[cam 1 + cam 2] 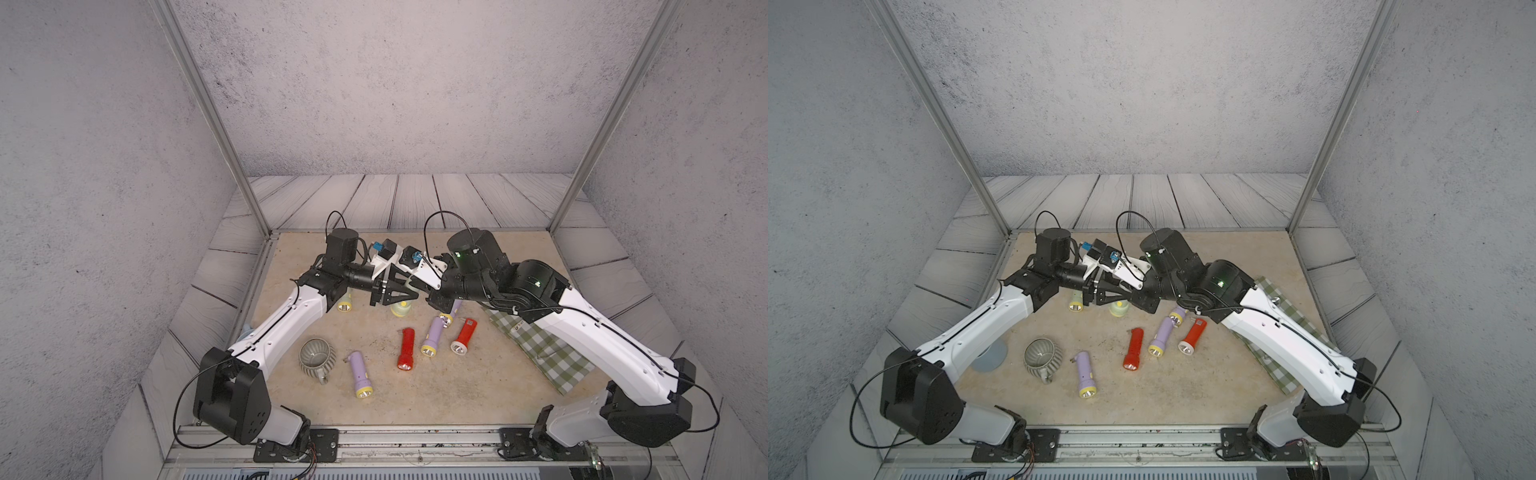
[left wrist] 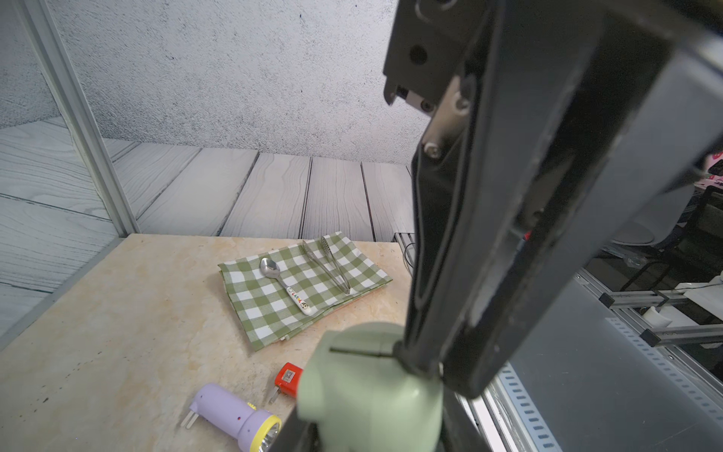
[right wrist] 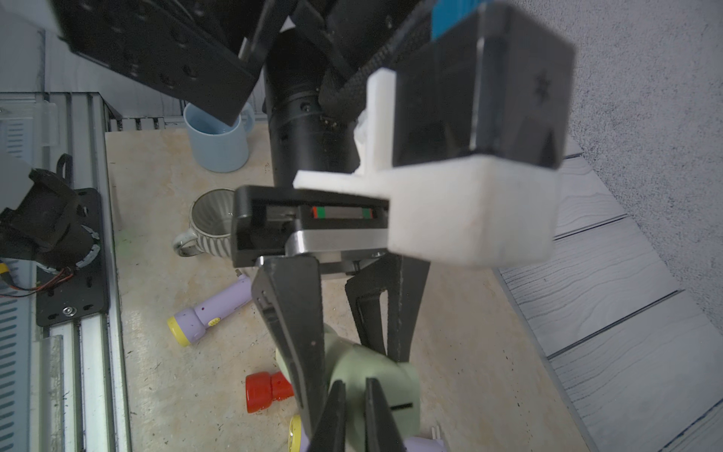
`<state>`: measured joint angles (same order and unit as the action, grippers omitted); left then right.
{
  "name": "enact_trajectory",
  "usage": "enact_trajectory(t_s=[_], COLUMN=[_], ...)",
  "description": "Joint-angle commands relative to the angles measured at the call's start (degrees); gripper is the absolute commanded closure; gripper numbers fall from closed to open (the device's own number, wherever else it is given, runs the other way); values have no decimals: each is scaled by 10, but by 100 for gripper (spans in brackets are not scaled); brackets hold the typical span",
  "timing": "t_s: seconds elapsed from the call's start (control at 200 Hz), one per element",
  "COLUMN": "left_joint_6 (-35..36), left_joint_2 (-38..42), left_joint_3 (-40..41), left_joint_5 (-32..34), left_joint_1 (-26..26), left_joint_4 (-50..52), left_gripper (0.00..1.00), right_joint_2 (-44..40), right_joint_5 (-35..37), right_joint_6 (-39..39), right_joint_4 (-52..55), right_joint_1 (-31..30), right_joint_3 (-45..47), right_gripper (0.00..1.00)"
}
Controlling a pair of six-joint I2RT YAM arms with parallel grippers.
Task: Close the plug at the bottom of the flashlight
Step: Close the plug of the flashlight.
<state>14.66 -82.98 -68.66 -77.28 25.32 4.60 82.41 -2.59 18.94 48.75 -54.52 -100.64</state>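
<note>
Roughly over the far middle of the beige table (image 1: 415, 399), the two arms met tip to tip. The left gripper (image 1: 395, 296) was clamped on the body of a pale green flashlight (image 1: 1118, 308) and held it clear of the tabletop, its yellow head pointing down. The right gripper (image 3: 354, 385) had its jaws drawn together, with the fingertips (image 3: 337, 395) against the flashlight's rear end beside a dark slot; whether the plug there was folded in could not be made out. Below them lay other flashlights: a red flashlight (image 1: 406, 349) near the middle, a second red one (image 1: 464, 336) to its right, and a lilac flashlight (image 1: 432, 336) between the two. Another lilac one (image 1: 360, 374) lay nearer, with its prongs (image 2: 189, 420) sticking out in the right wrist view. A grey ribbed mug (image 1: 317, 355) stood left of it, and a light blue mug (image 3: 219, 141) stood beyond that at the table's left edge. On the right, partly under the right arm, lay a green checked cloth (image 2: 274, 313) carrying a spoon (image 2: 287, 283) and metal tongs (image 2: 330, 266).
</note>
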Motion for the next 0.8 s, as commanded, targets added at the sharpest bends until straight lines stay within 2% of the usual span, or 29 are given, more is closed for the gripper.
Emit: enact_trajectory(t_s=[0.0, 0.135, 0.41, 0.59, 0.686, 0.796], left_joint_6=[-18, -27, -29, -30, -60, -129], left_joint_2=[4, 0, -2, -3, -3, -9], left_joint_3=[-24, -24, -22, -21, -20, -14], left_joint_5=[3, 6, 9, 22, 79, 180], left_joint_1=[-8, -10, -11, -11, -11, -11], left_joint_4=[-40, -48, -51, -52, -68, -115], left_gripper=[100, 100, 100, 100, 100, 100], right_joint_2=[12, 2, -74, -131, -140, -136], right_joint_5=[-48, -78, -123, -43, 4, 9], right_joint_6=[-10, -17, -24, -25, -32, -35], right_joint_4=[56, 58, 15, -25, -37, -26], right_joint_1=[-13, -13, -12, -12, -11, -8], right_joint_3=[-1, -5, 5, 46, 68, 83], right_gripper=[92, 98, 95, 89, 86, 82])
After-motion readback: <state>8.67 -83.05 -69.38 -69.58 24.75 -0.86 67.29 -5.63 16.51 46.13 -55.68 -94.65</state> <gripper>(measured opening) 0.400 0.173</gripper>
